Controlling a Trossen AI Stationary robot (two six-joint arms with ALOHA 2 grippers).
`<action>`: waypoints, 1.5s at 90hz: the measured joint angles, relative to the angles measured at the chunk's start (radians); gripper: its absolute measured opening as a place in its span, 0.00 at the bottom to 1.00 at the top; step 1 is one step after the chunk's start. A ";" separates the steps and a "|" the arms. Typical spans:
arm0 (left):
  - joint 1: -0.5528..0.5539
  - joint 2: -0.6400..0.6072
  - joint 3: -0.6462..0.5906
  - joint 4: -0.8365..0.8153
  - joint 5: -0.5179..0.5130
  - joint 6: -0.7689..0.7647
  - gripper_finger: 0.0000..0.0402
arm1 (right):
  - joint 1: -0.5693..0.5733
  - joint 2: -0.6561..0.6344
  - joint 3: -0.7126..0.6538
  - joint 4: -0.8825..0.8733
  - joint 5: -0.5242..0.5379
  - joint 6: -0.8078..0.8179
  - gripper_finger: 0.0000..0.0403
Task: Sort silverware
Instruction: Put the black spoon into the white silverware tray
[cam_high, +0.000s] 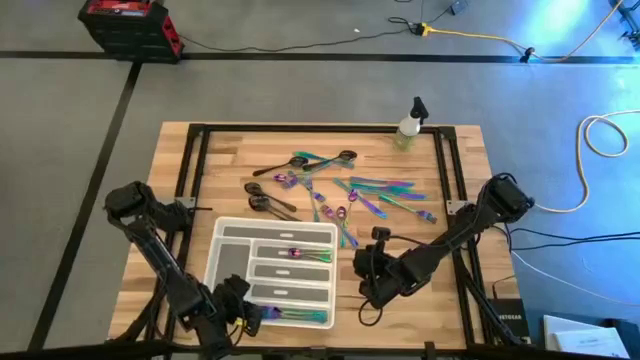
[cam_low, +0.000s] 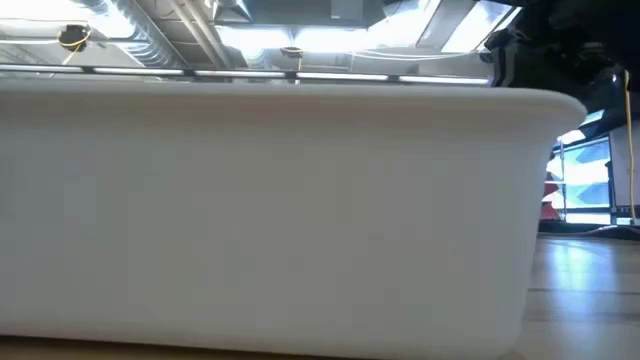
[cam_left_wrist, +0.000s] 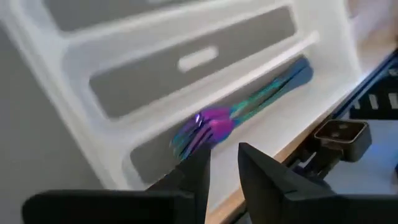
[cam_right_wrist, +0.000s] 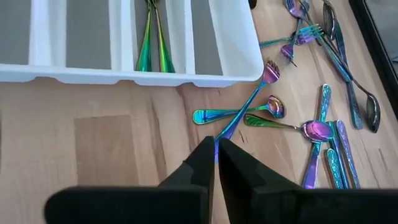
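Hovering low over the bare wood just beside the tray's long wall, the right pincer (cam_right_wrist: 216, 163) had its fingers pressed together and empty, with the handle end of an iridescent fork (cam_right_wrist: 245, 107) lying on the table beyond them. That fork's tines pointed toward the corner of the white compartment tray (cam_high: 222, 234). The left pincer (cam_left_wrist: 222, 171) sat over the tray's near edge, fingers a little apart and empty, above iridescent cutlery (cam_left_wrist: 239, 111) already lying in the nearest compartment. Most of the loose silverware (cam_high: 345, 192) lay scattered mid-table, near a small spray bottle (cam_high: 409, 125). To do this step well, I judged the right arm should lift the fork level, keep clear of the crossed spoon (cam_right_wrist: 239, 113) under it, and match it to the compartment holding forks — which one, the views did not settle.
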 joint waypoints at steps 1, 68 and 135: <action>0.000 -0.001 0.000 0.000 -0.009 0.010 0.17 | 0.000 0.000 -0.001 0.002 0.002 -0.006 0.01; 0.503 -0.287 0.000 -0.136 -0.001 1.014 0.10 | -0.393 -0.008 -0.204 0.536 -0.150 -0.660 0.01; 1.219 -0.522 -0.317 0.204 0.402 1.740 0.09 | -0.691 -0.153 -0.257 0.573 -0.495 -0.772 0.01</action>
